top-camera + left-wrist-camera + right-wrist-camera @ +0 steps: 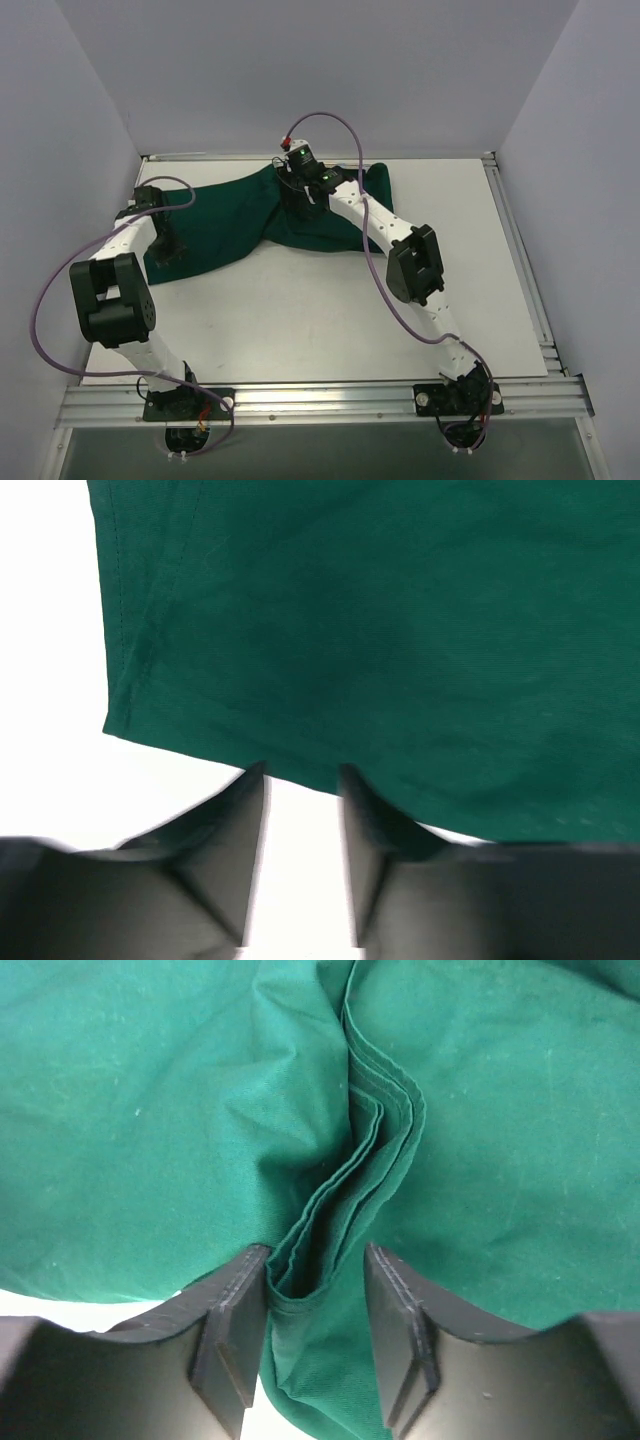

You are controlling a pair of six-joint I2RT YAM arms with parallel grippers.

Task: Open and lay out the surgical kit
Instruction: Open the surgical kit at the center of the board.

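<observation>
The right fingers (225,1330) straddled a bunched pleat of the dark green cloth (150,1110), several layers standing between them; whether they had clamped it could not be told from the wrist view. The left fingers (215,860) stood narrowly apart (bare white desk (50,680) showing through the gap), tips at the cloth's stitched hem near a corner. From above, the cloth lay rumpled across the desk's far half.
</observation>
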